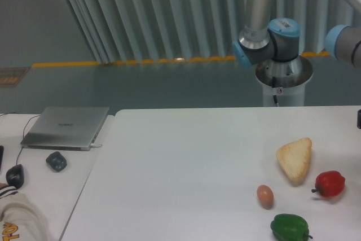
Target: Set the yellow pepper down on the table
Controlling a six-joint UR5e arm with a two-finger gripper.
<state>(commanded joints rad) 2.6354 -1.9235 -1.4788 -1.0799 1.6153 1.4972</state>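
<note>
The yellow pepper is out of view. The white table (186,156) fills the lower middle and right of the camera view. My arm's grey and blue joints (269,40) stand behind the table's far edge, and another blue joint (345,40) shows at the right border. My gripper has passed beyond the right edge of the frame. Only a dark sliver of the wrist shows at the border, and the fingers are hidden.
On the table's right side lie a wedge of bread (295,160), a brown egg (265,195), a red pepper (330,183) and a green pepper (290,227). A grey laptop (66,126) and two small dark objects (56,161) sit on the desk at left.
</note>
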